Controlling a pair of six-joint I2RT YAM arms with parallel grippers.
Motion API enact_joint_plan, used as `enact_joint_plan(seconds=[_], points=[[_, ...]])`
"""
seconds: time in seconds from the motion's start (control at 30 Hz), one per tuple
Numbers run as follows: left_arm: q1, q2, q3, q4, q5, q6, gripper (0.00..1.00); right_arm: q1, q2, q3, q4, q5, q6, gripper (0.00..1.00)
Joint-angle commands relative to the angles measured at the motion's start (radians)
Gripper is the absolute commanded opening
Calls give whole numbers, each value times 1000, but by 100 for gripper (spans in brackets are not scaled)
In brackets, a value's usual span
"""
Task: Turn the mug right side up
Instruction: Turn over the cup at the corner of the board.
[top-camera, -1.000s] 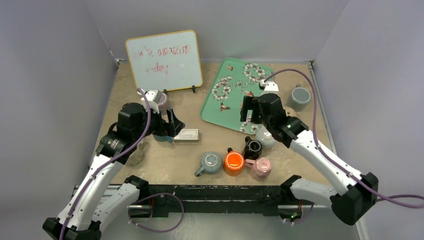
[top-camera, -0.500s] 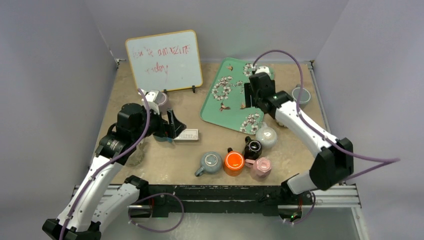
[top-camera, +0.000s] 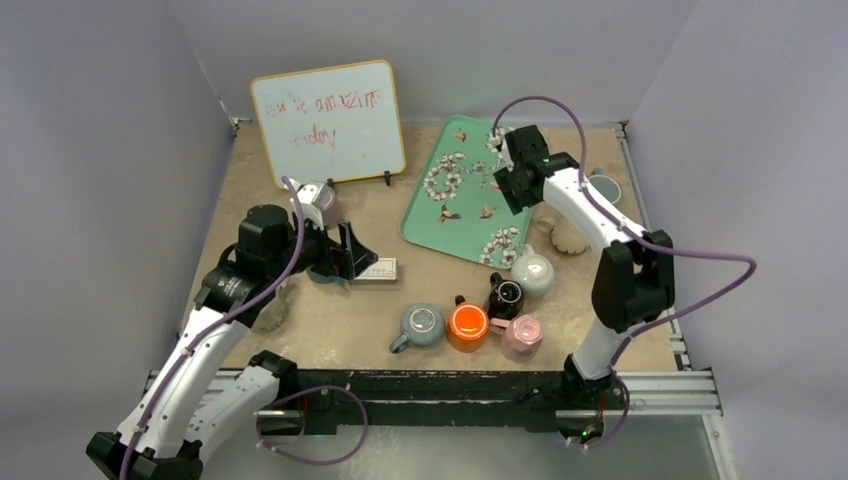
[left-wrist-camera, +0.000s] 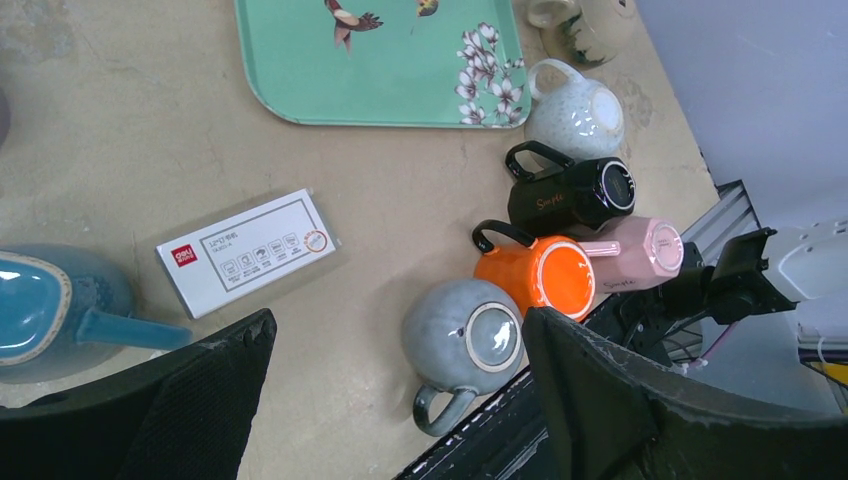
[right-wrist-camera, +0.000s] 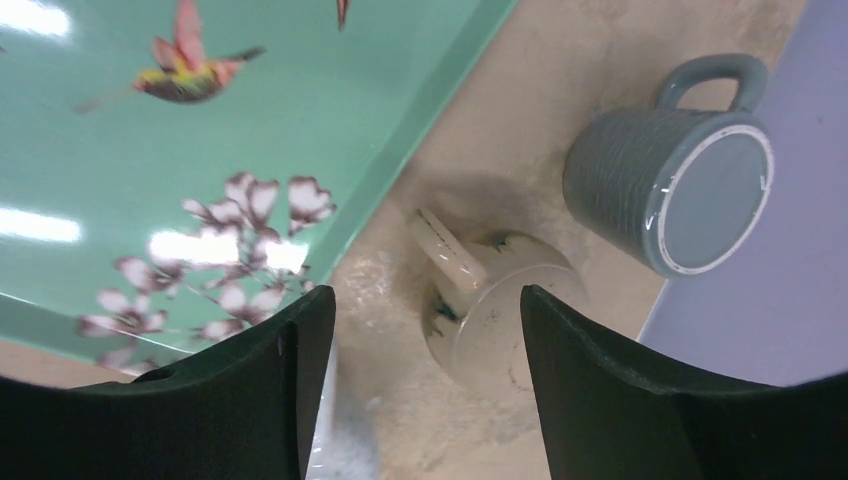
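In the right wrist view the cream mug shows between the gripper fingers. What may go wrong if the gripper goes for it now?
1. The cream mug sits right beside the edge of the tray; a finger of the right gripper may strike the rim or push the tray.
2. The grey ribbed mug stands close by; lifting and turning the cream mug may knock it.

Pale lilac walls (top-camera: 100, 120), worn beige tabletop (top-camera: 340, 320), even light

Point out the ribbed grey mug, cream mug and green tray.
ribbed grey mug (right-wrist-camera: 610, 180): right wrist view, ribbed side wall.
cream mug (right-wrist-camera: 500, 305): right wrist view, body.
green tray (right-wrist-camera: 300, 100): right wrist view, bare surface.
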Motion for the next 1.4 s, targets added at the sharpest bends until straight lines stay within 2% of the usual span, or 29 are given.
enact_joint_plan(seconds=[0.0, 0.33, 0.53, 1.03, 1.17, 1.37], points=[[-5, -11, -3, 40, 27, -11, 93, -49, 87, 60, -143, -49, -156, 71], [-4, -9, -3, 37, 17, -11, 92, -125, 164, 130, -176, -121, -216, 67], [-4, -11, -4, 31, 5, -8, 92, -142, 215, 143, -216, -103, -242, 62], [-4, 9, -2, 24, 2, -2, 92, -157, 322, 199, -290, -90, -277, 58], [-4, 9, 0, 21, -6, 0, 92, -172, 326, 193, -274, -97, -287, 47], [-4, -3, -1, 20, -13, 0, 91, -175, 332, 203, -272, -81, -306, 40]])
